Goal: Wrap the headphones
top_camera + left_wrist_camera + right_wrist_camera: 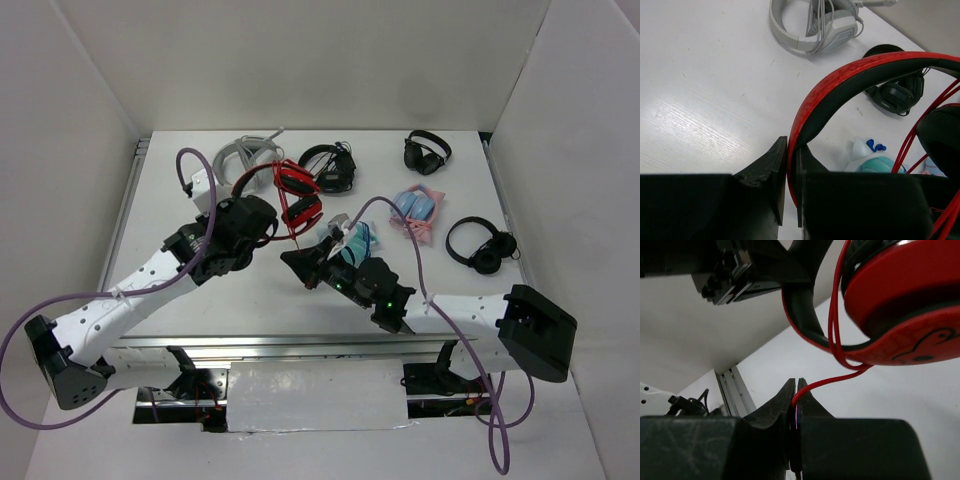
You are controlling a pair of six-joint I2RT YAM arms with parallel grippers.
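The headphones (296, 195) are being held just to 11 o'clock of the table's (200, 290) middle, between the two arms. They are apparently being carried clear of the surface, though that cannot be told for certain.

The left gripper (791, 146) is being clamped on the headband (840, 80). Its fingers are nearly together, with only the band's thin red edge pinched between them. That grip is judged to be serving as an anchor: the frame is being steadied so that the cable (832, 325) can be led around it.

At 6 o'clock of the headphones, the right gripper (796, 385) is being pressed almost fully shut on the thin red cable, which is emerging from between the fingertips toward 12 o'clock. From there it is being run up past the earcup (905, 300), where two or three strands are lying side by side against the band. A few turns are therefore judged to be in place already, with the winding partway through.

The cable is being gripped close to the earcup, probably so that the next loop can be pulled snug and not left slack. The length left to wind is out of view.

At 12 o'clock of the left gripper, the grey headphones (810, 30) and the black headphones (895, 90) are lying apart from the work, untouched.
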